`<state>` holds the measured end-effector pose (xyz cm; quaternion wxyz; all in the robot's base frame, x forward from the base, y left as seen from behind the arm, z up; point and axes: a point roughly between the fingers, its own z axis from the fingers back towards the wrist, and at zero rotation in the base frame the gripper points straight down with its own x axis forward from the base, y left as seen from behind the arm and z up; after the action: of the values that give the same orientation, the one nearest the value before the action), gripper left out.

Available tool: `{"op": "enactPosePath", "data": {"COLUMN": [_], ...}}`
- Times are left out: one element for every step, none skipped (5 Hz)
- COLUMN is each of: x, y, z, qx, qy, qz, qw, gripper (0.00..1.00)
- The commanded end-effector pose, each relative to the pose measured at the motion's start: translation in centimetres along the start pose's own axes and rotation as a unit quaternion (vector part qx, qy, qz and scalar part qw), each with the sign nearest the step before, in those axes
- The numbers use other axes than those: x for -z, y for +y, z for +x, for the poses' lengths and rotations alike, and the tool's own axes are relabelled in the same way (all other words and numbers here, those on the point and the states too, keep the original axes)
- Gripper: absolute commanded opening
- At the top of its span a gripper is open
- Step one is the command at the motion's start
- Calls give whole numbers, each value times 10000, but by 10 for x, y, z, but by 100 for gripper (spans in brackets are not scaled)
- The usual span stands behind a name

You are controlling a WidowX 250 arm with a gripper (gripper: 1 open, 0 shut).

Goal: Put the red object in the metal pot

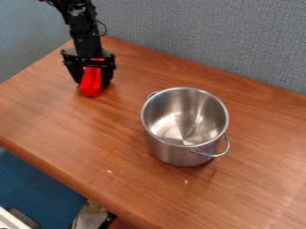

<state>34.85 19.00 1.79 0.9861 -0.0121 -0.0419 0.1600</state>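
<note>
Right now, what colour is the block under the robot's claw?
Bright red; the camera view shows it, on the brown table.

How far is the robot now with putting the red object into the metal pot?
Nothing looks finished: the metal pot stands empty on the wooden table. In hand: the gripper points down with its jaws spread on either side of the red object, which lies near the table's far left edge, apart from the pot. Left to do: close on it, lift it, carry it over and drop it in.

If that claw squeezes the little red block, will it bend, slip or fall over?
The red object looks like hard plastic, so probably stiff and light. Its glossy surface may be a bit slippery. It seems to lie lengthwise on the table, so a nudge from the open gripper could slide it.
</note>
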Motion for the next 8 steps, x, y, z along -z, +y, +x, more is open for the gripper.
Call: {"op": "enactPosePath", "data": {"x": [-46, -59, -67, -66, -55, -41, -51, -89], "y": [7, 1, -5, -1, 8, 18, -3, -45], "z": [8, 11, 15, 21, 28, 33, 34, 30], "qx": [223, -11, -270, -383, -463, -504, -317, 105], "qy": [-245, -274, -275, -262, -239, -174, 94, 163], "qz": [-89, -48, 9, 39, 119, 227, 75, -227], "qw": [9994, 9996, 9993, 9989, 9986, 9983, 9994, 9996], "gripper": [100, 0, 0, 0, 0, 0, 0, 0]}}
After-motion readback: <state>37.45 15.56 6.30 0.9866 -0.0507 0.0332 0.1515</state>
